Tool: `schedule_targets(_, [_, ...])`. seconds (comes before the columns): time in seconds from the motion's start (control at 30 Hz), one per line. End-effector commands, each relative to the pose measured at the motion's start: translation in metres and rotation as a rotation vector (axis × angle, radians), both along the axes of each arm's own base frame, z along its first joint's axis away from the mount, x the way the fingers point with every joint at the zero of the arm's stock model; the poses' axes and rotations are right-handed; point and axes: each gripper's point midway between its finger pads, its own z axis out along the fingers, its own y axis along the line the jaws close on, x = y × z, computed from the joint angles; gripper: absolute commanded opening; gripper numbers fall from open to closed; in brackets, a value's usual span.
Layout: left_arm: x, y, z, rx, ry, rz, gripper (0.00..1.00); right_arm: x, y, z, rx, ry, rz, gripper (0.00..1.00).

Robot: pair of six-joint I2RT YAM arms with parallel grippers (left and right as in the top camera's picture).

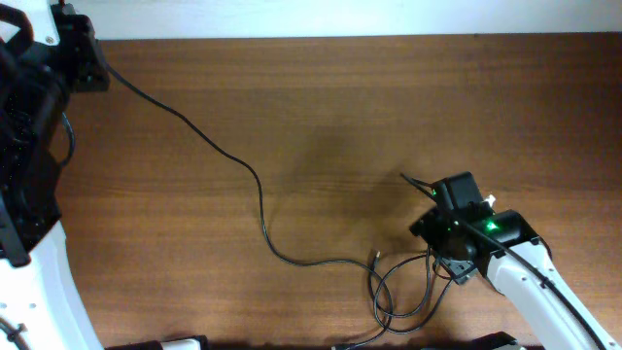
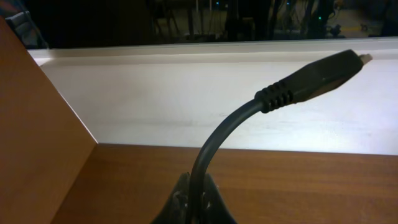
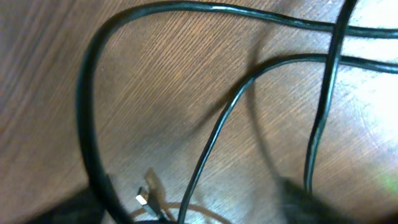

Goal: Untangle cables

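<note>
One long thin black cable [image 1: 260, 199] runs from my left gripper [image 1: 89, 66] at the far left corner across the table to a loose tangle of black loops [image 1: 398, 290] near the front edge. In the left wrist view my left gripper [image 2: 198, 198] is shut on this cable, and its plug [image 2: 323, 71] sticks up past the jaws. My right gripper [image 1: 442, 248] hangs low over the right side of the tangle. In the right wrist view its blurred fingers [image 3: 186, 211] stand apart, with thin cable strands [image 3: 217, 124] and a small metal plug [image 3: 143, 198] between them on the wood.
The wooden table [image 1: 389, 107] ends at a white wall [image 2: 186, 93] along the back. The left arm's white base [image 1: 44, 282] fills the front left, and the right arm [image 1: 544, 292] reaches in from the front right.
</note>
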Motion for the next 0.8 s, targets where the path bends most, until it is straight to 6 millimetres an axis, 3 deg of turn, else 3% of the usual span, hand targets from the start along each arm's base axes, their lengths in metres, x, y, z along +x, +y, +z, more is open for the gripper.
schedule_targets(0.0, [-0.009, -0.001, 0.010, 0.023, -0.027, -0.002, 0.00, -0.006, -0.006, -0.016, -0.032, 0.009, -0.012, 0.34])
schedule_targets(0.03, [-0.009, -0.001, 0.010, 0.023, -0.027, -0.002, 0.00, -0.009, -0.007, -0.019, -0.036, 0.018, -0.011, 0.29])
schedule_targets(0.07, [-0.009, -0.001, 0.010, 0.023, -0.027, -0.002, 0.00, -0.010, -0.007, -0.021, -0.037, 0.021, -0.011, 0.04])
schedule_targets(0.13, [-0.009, -0.001, 0.010, 0.023, -0.026, -0.002, 0.00, 0.000, -0.006, -0.020, -0.032, -0.020, -0.013, 0.04])
schedule_targets(0.23, [-0.009, -0.001, 0.009, 0.023, -0.023, -0.002, 0.00, 0.042, 0.008, 0.006, 0.007, -0.196, 0.043, 0.04])
schedule_targets(0.3, [-0.009, -0.001, 0.009, 0.023, -0.023, -0.002, 0.00, 0.090, 0.016, 0.073, -0.028, -0.403, 0.150, 0.04])
schedule_targets(0.43, [-0.009, -0.001, 0.009, 0.023, -0.022, -0.002, 0.00, 0.132, 0.010, 0.193, -0.208, -0.682, 0.319, 0.04])
schedule_targets(0.5, [-0.009, -0.001, 0.009, 0.023, -0.021, -0.002, 0.00, 0.142, 0.001, 0.273, -0.367, -0.849, 0.408, 0.04])
schedule_targets(0.6, [-0.009, -0.001, 0.008, 0.022, -0.017, -0.002, 0.00, 0.139, -0.014, 0.349, -0.462, -1.001, 0.358, 0.04])
schedule_targets(0.77, [-0.009, -0.001, 0.008, 0.023, -0.017, -0.002, 0.00, 0.149, -0.021, 0.435, -0.557, -1.200, 0.296, 0.04])
